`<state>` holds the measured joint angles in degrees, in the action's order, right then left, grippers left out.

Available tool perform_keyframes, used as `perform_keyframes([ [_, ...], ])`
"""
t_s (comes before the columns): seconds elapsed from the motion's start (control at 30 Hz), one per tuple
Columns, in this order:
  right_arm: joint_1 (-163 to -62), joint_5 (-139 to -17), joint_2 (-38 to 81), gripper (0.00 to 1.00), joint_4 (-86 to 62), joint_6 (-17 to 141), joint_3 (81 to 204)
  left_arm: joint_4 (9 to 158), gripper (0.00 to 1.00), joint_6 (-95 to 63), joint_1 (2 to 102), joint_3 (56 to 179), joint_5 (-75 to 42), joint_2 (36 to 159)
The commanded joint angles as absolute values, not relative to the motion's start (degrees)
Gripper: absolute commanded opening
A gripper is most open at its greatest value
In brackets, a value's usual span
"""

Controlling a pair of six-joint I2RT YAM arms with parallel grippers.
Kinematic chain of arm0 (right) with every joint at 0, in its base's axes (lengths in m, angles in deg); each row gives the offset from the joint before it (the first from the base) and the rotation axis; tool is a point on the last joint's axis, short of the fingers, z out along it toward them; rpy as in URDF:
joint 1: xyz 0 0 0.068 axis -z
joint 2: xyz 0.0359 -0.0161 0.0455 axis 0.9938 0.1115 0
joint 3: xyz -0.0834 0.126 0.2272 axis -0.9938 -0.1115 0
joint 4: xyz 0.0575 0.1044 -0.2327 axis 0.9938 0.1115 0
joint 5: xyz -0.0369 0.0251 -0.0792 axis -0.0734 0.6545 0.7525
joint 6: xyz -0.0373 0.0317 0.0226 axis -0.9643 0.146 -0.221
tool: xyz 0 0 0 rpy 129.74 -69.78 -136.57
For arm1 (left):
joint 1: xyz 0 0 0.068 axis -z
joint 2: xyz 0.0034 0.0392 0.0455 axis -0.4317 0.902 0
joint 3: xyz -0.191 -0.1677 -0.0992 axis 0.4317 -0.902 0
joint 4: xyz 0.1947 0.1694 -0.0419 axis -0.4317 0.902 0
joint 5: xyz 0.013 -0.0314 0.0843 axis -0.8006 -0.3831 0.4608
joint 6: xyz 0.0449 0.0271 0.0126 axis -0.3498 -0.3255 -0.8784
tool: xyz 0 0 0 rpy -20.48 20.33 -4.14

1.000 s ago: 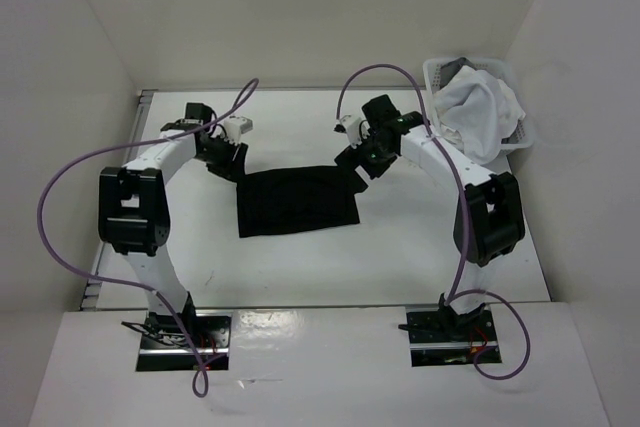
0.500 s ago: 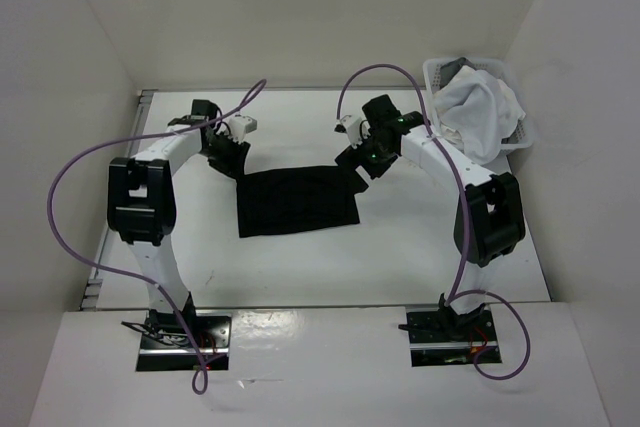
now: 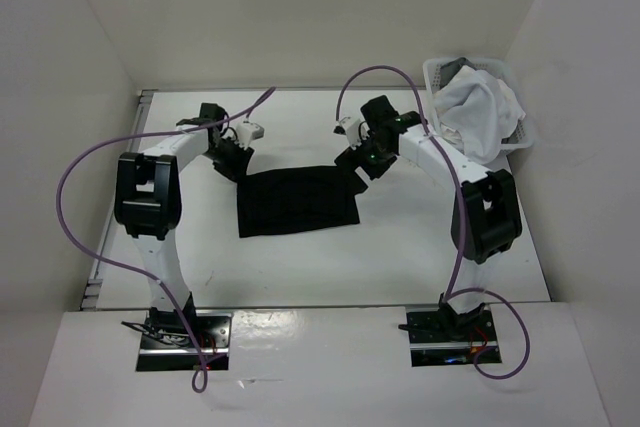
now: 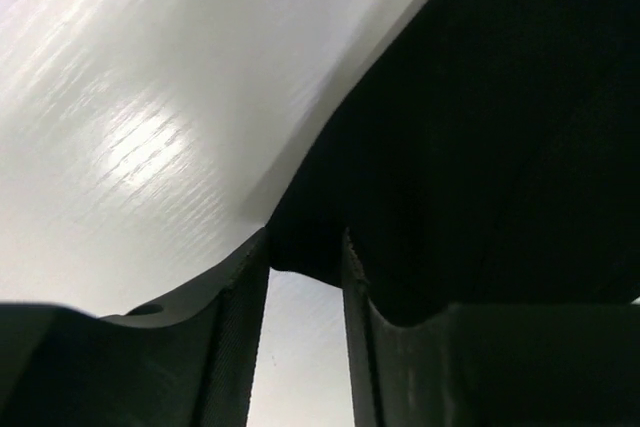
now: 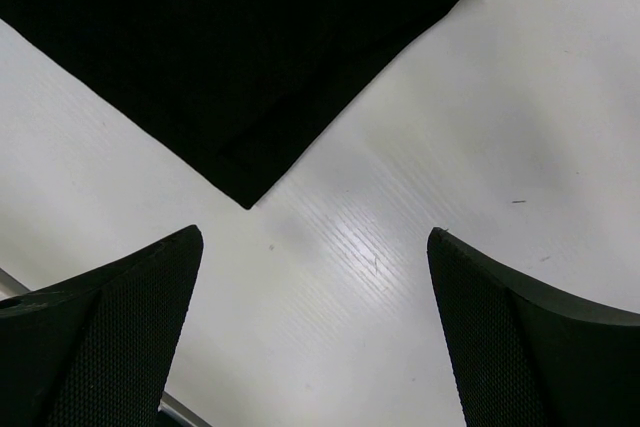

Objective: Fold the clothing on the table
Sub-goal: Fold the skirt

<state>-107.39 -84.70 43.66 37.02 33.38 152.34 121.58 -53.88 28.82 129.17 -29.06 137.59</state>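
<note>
At the near edge, the two white-and-black arms rise from their black mounting plates [image 3: 183, 332], each trailing a looped purple cable [image 3: 75, 222]. Ahead of them the large flat white worktop [image 3: 400, 247] lies bare and glossy up to the garment, with a thin metal rail [image 3: 92, 282] along its left side.

The plain black matte fabric clothing [image 3: 297, 200], a flat skirt-like trapezoid, lies near the middle of the worktop between the arms, with bare surface on every side of it.

The left tool [image 3: 233, 161] is low at the garment's far-left corner. Its jaws stand a narrow gap apart with the cloth's corner at their mouth. I cannot tell whether they pinch it.

The right tool [image 5: 315, 234] hangs just beside the far-right corner, jaws spread wide and holding nothing, its ribbed fingertips [image 5: 150, 287] over bare worktop.

Farther right, a small white plastic basket [image 3: 524, 137] holds a crumpled white cloth bundle [image 3: 475, 107]. Plain white walls close the space on three sides.
</note>
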Motion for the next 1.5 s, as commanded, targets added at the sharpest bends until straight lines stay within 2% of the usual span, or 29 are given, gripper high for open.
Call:
perform_keyframes([
  [0.0, -107.3, -85.0, 44.3, 0.96, 38.0, 33.2, 155.1, 123.0, 0.41, -56.1, 30.1, 129.5, -31.0, 138.1],
  [0.13, -107.3, -85.5, 44.3, 0.96, 38.5, 33.2, 155.6, 123.6, 0.28, -56.1, 30.7, 129.0, -32.5, 138.1],
  [0.17, -107.3, -86.0, 44.3, 0.96, 38.5, 33.2, 155.6, 123.6, 0.21, -55.4, 30.7, 129.0, -32.5, 138.1],
  [0.27, -107.3, -87.2, 45.0, 0.96, 39.1, 33.7, 156.1, 123.6, 0.09, -54.6, 31.2, 129.0, -33.1, 138.1],
  [0.3, -107.3, -87.7, 45.0, 0.96, 39.1, 34.3, 156.7, 123.6, 0.01, -53.9, 31.2, 128.4, -33.1, 138.1],
  [0.33, -107.3, -88.2, 45.8, 0.96, 39.6, 34.3, 156.7, 123.6, 0.0, -53.9, 31.2, 127.8, -33.1, 138.1],
  [0.73, -107.9, -85.6, 50.1, 0.94, 35.3, 39.8, 155.4, 121.8, 0.0, -47.6, 28.6, 122.7, -31.9, 134.6],
  [1.03, -115.7, -80.1, 54.4, 0.94, 32.5, 42.9, 154.9, 122.9, 0.0, -43.0, 26.8, 119.0, -31.9, 132.3],
  [1.33, -116.2, -77.4, 59.4, 0.93, 31.2, 46.2, 158.1, 123.9, 0.0, -40.5, 25.1, 117.4, -31.8, 129.7],
  [1.47, -116.2, -76.3, 59.9, 0.83, 30.0, 46.8, 157.5, 123.9, 0.0, -40.5, 24.5, 116.8, -31.3, 129.2],
])
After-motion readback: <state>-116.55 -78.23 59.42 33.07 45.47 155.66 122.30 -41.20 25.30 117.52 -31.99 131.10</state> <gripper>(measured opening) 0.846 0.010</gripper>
